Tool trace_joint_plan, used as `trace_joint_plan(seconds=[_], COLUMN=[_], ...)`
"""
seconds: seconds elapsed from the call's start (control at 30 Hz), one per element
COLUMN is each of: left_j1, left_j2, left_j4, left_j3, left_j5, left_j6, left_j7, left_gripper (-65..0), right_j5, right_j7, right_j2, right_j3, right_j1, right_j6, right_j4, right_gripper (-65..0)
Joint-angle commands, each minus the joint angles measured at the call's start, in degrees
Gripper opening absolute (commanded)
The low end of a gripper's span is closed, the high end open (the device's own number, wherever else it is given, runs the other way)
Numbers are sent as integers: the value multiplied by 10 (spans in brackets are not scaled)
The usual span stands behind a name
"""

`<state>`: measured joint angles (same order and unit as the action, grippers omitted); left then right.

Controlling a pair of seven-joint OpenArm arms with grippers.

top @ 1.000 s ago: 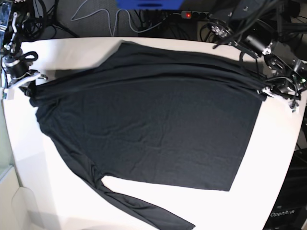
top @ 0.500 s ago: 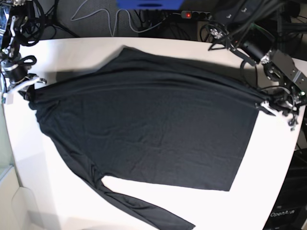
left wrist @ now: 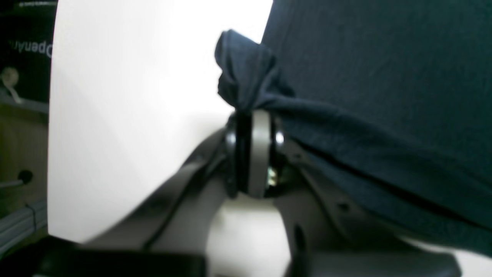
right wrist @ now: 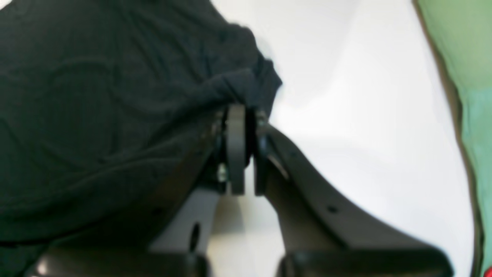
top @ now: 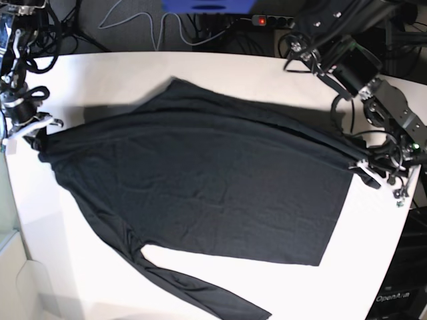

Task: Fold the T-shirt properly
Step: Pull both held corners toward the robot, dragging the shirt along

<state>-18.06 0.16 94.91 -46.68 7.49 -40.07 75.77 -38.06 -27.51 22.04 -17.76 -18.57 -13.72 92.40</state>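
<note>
The T-shirt (top: 200,187) lies spread across the white table (top: 373,240), black and lightly wrinkled, stretched between the two grippers, which hold it at opposite ends. Its upper edge forms a taut fold running from one gripper to the other, with a raised peak of fabric near the far side of the table. One long sleeve trails away from the body toward the near edge of the table, well apart from both grippers.

The left gripper (left wrist: 251,115) has its fingers pressed together on a bunched corner of the shirt; a small tuft of cloth (puckered like a knot) sticks out just beyond the fingertips, and the rest of the fabric drapes away to one side of the jaws. Bare table shows on the other side of them.

The right gripper (right wrist: 240,113) is likewise pinched shut on a gathered bit of the shirt's edge, the cloth spilling out just past its tips and to one side, with bare table on the other.

Beyond the table's far edge, behind both arms, lie tangled cables (top: 160,27) and a power strip (top: 270,21) with a red light.
</note>
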Motion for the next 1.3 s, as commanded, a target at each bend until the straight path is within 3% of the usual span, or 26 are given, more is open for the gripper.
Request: trace_joint_plan(seconds=[0.0,0.4,1.0,1.27], left_j1=[-12,-25,-47,-67], left_j2=[-6,-19,-26,-21], left_j4=[8,-102,-111,-114], left_j3=[2,-2,-4,-35], left_j5=[-5,-1,-6,-1], left_j6=[6,6,6,6], left_j7=[-15,-58,-69,-64], left_gripper=[-633,-633,-633,-633], right_j5=[-4,-3,-3,-3], right_j7=[4,-27,-27,-44], right_j2=[16,34,62,71], right_j3=[-7,-5,-3,8], right_j1=[12,65,70,91], right_j6=[0,0,0,0], right_j4=[3,-51,-51,-51], right_gripper=[-646,-646,-646,-643])
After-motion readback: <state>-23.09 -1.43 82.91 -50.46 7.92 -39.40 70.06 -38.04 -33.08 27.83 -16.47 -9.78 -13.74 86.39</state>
